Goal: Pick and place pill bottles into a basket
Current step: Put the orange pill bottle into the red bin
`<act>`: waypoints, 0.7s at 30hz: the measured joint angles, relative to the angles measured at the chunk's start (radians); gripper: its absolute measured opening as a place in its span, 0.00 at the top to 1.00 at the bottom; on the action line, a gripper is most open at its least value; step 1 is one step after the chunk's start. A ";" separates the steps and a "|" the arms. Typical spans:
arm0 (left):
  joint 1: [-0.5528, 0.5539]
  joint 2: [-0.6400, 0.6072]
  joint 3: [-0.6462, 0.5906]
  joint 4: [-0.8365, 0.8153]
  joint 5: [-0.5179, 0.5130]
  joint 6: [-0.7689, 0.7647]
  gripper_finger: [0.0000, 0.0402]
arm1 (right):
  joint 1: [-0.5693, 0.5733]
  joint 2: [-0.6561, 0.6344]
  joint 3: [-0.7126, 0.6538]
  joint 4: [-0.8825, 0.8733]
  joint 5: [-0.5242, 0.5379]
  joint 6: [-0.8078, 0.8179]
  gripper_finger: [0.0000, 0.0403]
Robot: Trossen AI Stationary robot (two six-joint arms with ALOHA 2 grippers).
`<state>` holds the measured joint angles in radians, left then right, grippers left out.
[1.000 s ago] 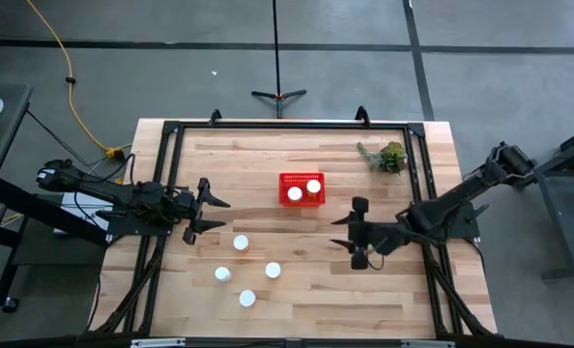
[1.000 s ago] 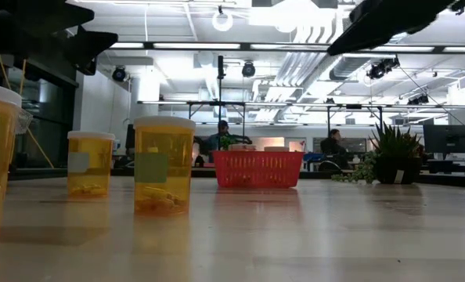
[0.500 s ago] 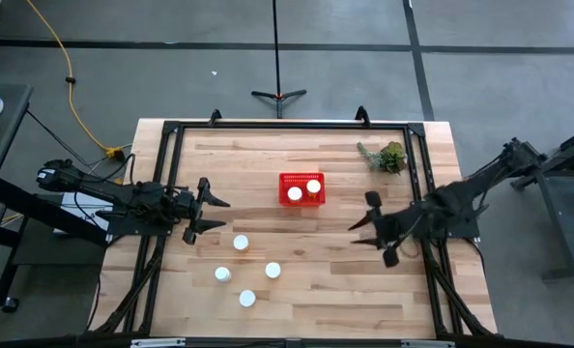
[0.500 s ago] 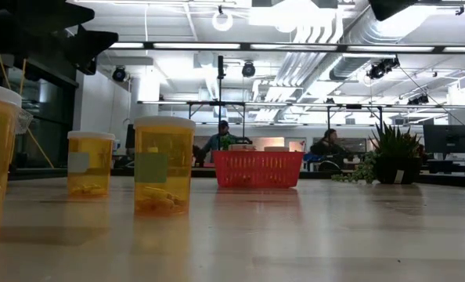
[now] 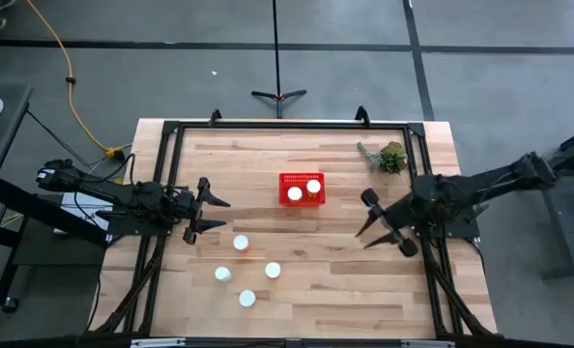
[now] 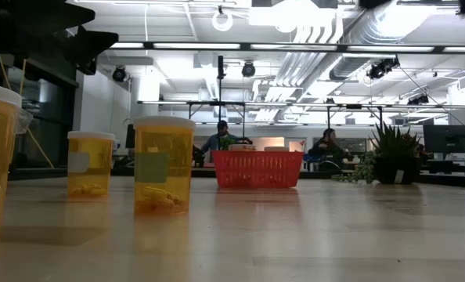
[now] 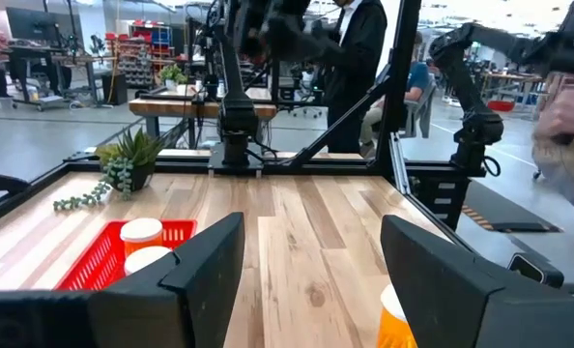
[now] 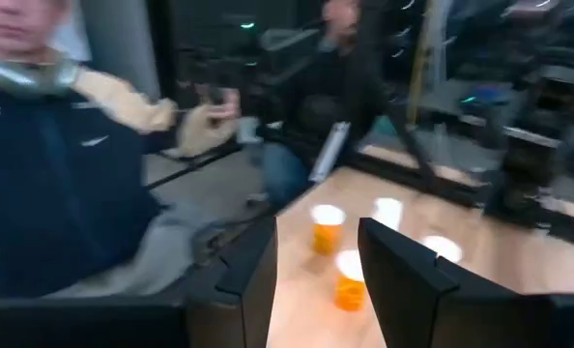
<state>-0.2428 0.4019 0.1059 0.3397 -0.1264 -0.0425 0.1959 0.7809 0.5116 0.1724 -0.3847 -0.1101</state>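
Bare wooden plank tabletop [image 5: 306, 280] wide open between arms and along near edge. Four white-capped amber pill bottles [image 5: 241, 243] cluster left of centre, gaps between them narrow. Small red slotted plastic basket [image 5: 301, 189] mid-table, two capped bottles [image 5: 295, 194] inside fill much of it. Green plant sprig [image 5: 387, 157] blocks far right corner. Black metal frame rails [image 5: 287, 126] edge table. Left gripper [image 5: 213, 209], jaws spread, near cluster; right gripper [image 5: 382, 220], jaws spread, over open right side.

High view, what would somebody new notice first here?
The red basket near the table's middle, with two white-capped pill bottles in it. Four more bottles stand loose nearer the front, by the open left pincer. The open right pincer hangs empty near the table's right edge.
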 joint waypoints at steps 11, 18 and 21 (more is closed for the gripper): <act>0.000 0.009 0.000 0.001 -0.030 0.046 0.31 | -0.202 0.004 -0.397 0.610 0.050 0.034 0.66; 0.000 0.089 0.000 0.050 -0.042 0.101 0.31 | -0.201 0.004 -0.451 0.671 0.195 0.040 0.65; 0.000 0.150 0.000 0.118 -0.040 0.104 0.30 | -0.201 0.004 -0.451 0.671 0.194 0.034 0.65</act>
<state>-0.2424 0.5520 0.1059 0.4577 -0.1665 0.0610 -0.0055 0.7849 0.0608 0.8436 -0.1908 -0.0756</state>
